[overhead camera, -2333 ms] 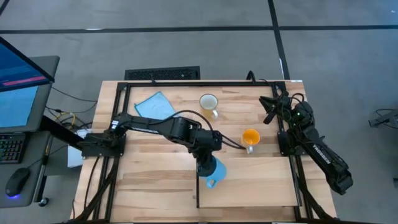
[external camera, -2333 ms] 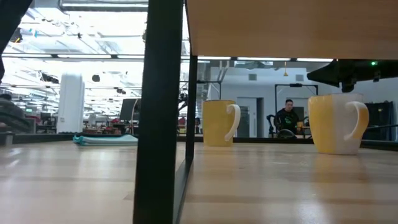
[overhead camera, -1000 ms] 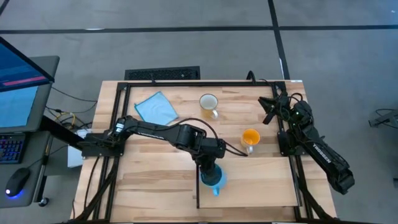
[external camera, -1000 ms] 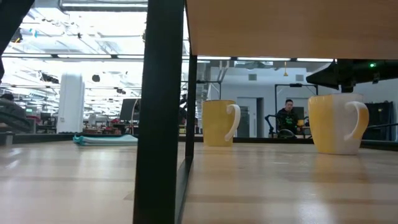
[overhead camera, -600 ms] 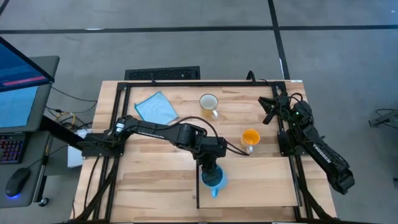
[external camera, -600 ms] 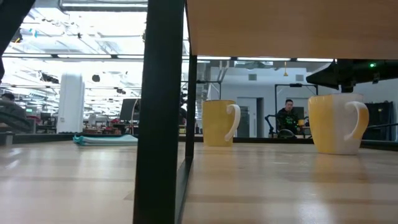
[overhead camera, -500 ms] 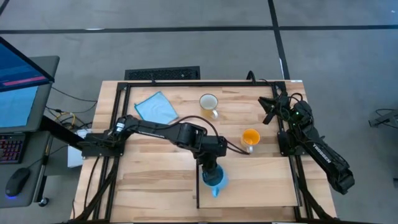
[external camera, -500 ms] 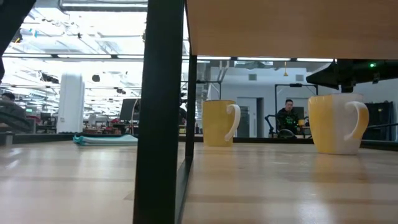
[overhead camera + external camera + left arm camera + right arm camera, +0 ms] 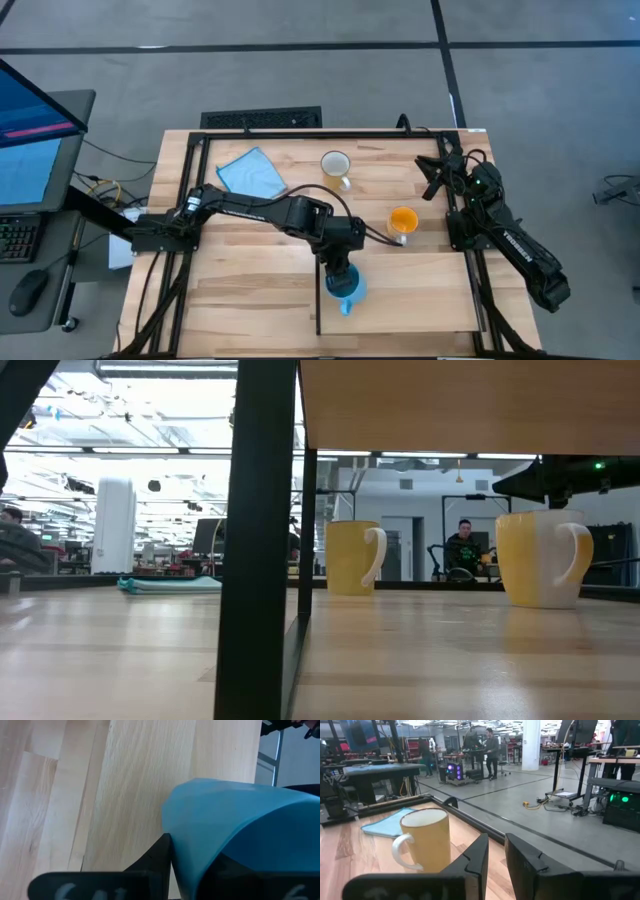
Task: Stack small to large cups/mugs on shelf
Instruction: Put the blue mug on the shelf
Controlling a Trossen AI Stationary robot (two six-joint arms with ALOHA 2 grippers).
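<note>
We see the left claw (image 9: 340, 272) closed on the rim of the light-blue mug (image 9: 343, 286), one dark finger pressed against the mug's outer wall in the left wrist view, the blue body (image 9: 235, 830) filling the lower right of that picture above pale board. From overhead the mug sits upright, mouth up and handle toward the near edge, over the shelf (image 9: 420, 300), close to the board's left dark edge. We cannot tell whether its base is touching the shelf or a little above it.

We judge this to be the placing of the smallest mug, the first step of the task. The next move, as we read it, calls for letting the mug settle flat, parting the fingers and lifting straight up so the rim is not dragged along.

Farther out, the orange mug (image 9: 402, 222) stands on the table (image 9: 250, 290) just beyond the shelf's far edge, and the white mug (image 9: 336, 166) stands farther back, near a blue cloth (image 9: 250, 172). Neither is on the shelf yet.

The right claw (image 9: 432, 177) waits at the table's far right corner, fingers nearly together and holding nothing.
</note>
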